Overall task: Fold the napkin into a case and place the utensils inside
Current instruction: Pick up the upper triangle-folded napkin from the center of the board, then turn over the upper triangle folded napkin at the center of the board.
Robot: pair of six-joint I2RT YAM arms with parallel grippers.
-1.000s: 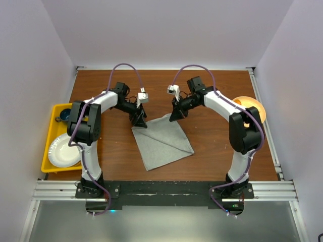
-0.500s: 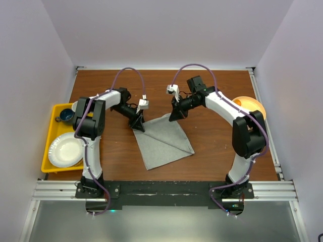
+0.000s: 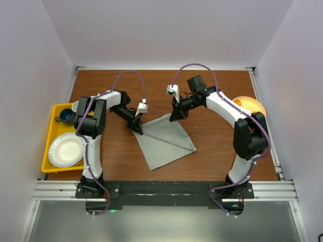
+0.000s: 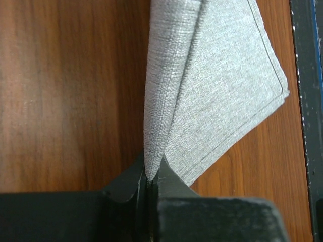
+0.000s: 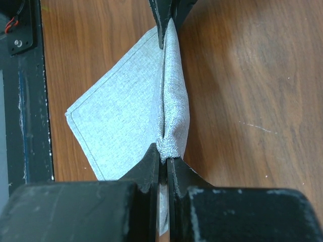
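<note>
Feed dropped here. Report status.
Left gripper shut on napkin corner. Right gripper shut on next corner. Edge between lifted, rest flat. Nothing on it.

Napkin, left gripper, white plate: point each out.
napkin point(image 3: 164, 143), top external view, flat middle of cloth.
left gripper point(image 4: 150, 177), left wrist view, between fingertips pinching the fold.
white plate point(image 3: 65, 149), top external view, bare centre.

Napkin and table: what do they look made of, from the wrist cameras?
The napkin looks like woven cloth, matte light grey. It shows a visible weave and a stitched hem line, and it folds softly. The table looks like brown wood or wood-look laminate, with grain streaks and a slight sheen. I can't tell which of the two it is.
</note>
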